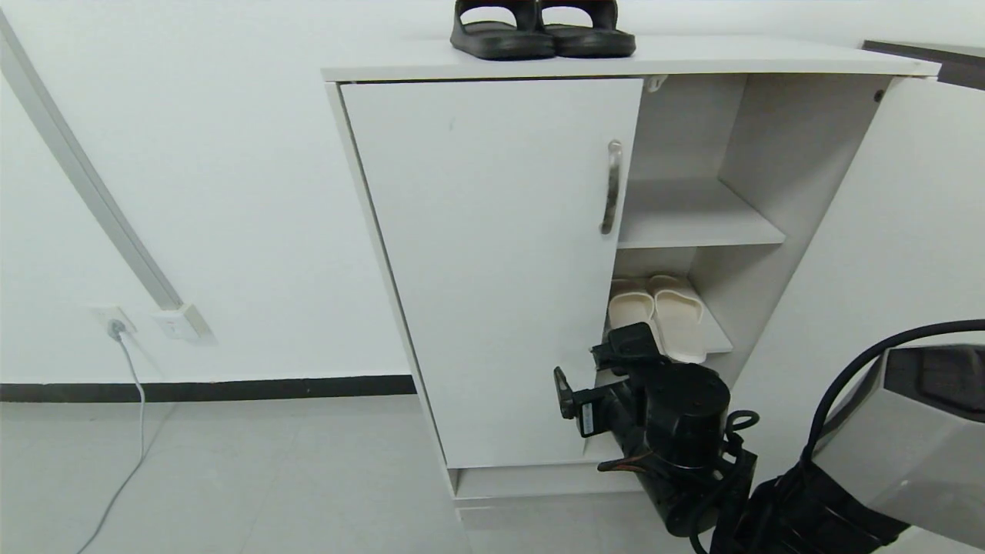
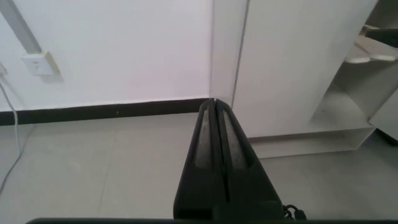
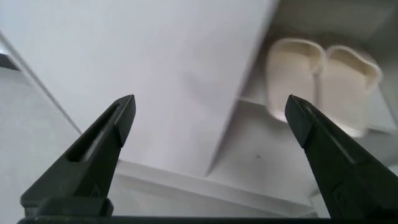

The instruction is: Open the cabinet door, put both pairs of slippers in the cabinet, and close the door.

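White cabinet (image 1: 492, 269) holds cream slippers (image 1: 663, 314); right hand (image 3: 208, 104) spread wide, left hand (image 2: 214, 107) pressed closed.

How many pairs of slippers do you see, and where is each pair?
2. The black pair sits on top of the cabinet; the cream pair lies on a lower shelf inside the open side. The closed left door may hide more.
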